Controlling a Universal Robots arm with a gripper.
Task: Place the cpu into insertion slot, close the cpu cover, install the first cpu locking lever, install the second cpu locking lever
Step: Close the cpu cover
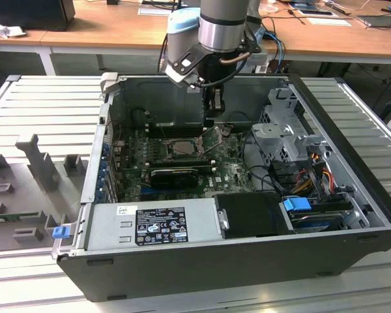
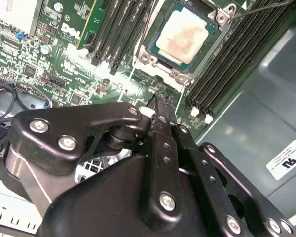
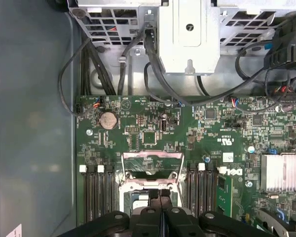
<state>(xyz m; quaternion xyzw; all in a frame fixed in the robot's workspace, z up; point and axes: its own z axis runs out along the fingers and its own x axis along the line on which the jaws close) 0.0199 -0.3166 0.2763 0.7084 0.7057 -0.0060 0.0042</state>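
Down inside the open case, your gripper [image 2: 163, 101] hangs just beside the insertion slot [image 1: 181, 147], its fingers pressed together on nothing. The cpu [image 2: 181, 34] already sits in that slot, and the cpu cover [image 2: 175, 74] still stands open, so by my reading you are at the step of closing the cover. Closing it would call for a steady push with the closed tips, ending with it down over the socket. Room is tight: memory slots [image 2: 237, 54] flank the socket on both sides, the case wall [image 2: 271, 123] stands near, and cables [image 3: 153, 64] crowd beyond the board.
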